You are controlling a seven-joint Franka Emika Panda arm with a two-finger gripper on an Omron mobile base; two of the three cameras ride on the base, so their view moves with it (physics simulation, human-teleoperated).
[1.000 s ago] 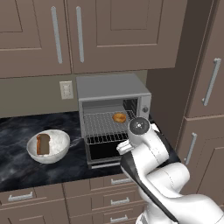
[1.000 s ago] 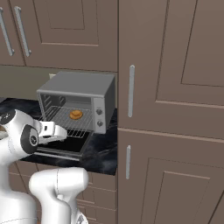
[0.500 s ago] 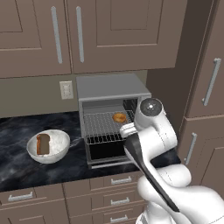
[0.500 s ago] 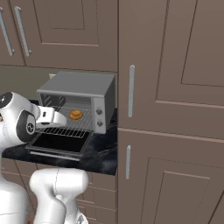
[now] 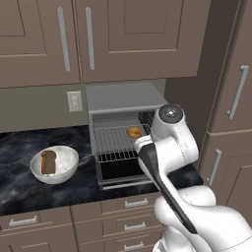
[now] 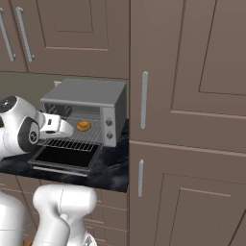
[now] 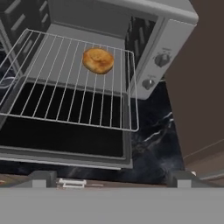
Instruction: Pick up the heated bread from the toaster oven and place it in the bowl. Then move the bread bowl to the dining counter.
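Observation:
The toaster oven (image 5: 123, 98) stands on the worktop with its door dropped open and its wire rack (image 7: 65, 83) slid out. The heated bread (image 7: 98, 60), a small golden bun, lies toward the rack's back, right of centre. My gripper (image 7: 110, 178) is open and empty, hovering in front of the door's front edge, short of the bread. From the right base view it (image 6: 67, 128) is level with the rack. The bowl (image 5: 73, 157) sits left of the oven with a dark brown slice (image 5: 47, 162) standing in it. The dining counter is out of view.
The black marble worktop (image 5: 19, 147) runs left of the oven over brown drawers (image 5: 128, 203). A tall cabinet (image 5: 231, 98) stands close on the oven's right, and upper cabinets (image 5: 123, 34) hang above. Two oven knobs (image 7: 162, 59) face me on its right panel.
My arm has risen and swung toward the oven, bringing the hand from low in front of the door up to rack height. The jaws stayed open; bread and bowl have not moved.

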